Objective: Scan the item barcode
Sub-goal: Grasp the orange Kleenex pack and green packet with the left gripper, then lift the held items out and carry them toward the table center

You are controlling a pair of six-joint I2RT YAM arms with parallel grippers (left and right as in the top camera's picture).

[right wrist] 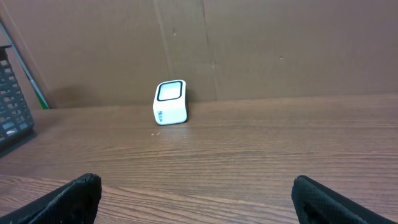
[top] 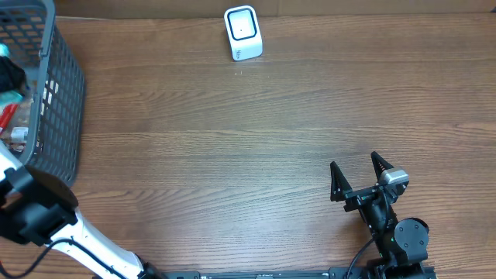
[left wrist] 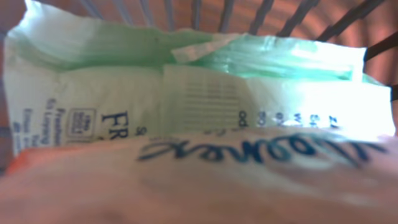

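Note:
The item, a white and green plastic pack (left wrist: 205, 87) with dark print, fills the left wrist view at very close range inside the grey wire basket (top: 58, 93). A blurred tan packet (left wrist: 186, 186) with blue script lies in front of it. My left arm (top: 35, 205) reaches into the basket from the table's front left. Its fingers do not show, so whether it holds anything is unclear. The white barcode scanner (top: 242, 32) stands at the back of the table. My right gripper (top: 359, 177) rests open near the front right with nothing between its fingers.
The basket (right wrist: 12, 106) holds several mixed packets at the far left. Its wires (left wrist: 273, 12) rise behind the pack. The scanner (right wrist: 170, 102) stands against a brown back wall (right wrist: 280, 50). Bare wooden tabletop (top: 232, 155) lies between the basket, the scanner and my right gripper (right wrist: 198, 190).

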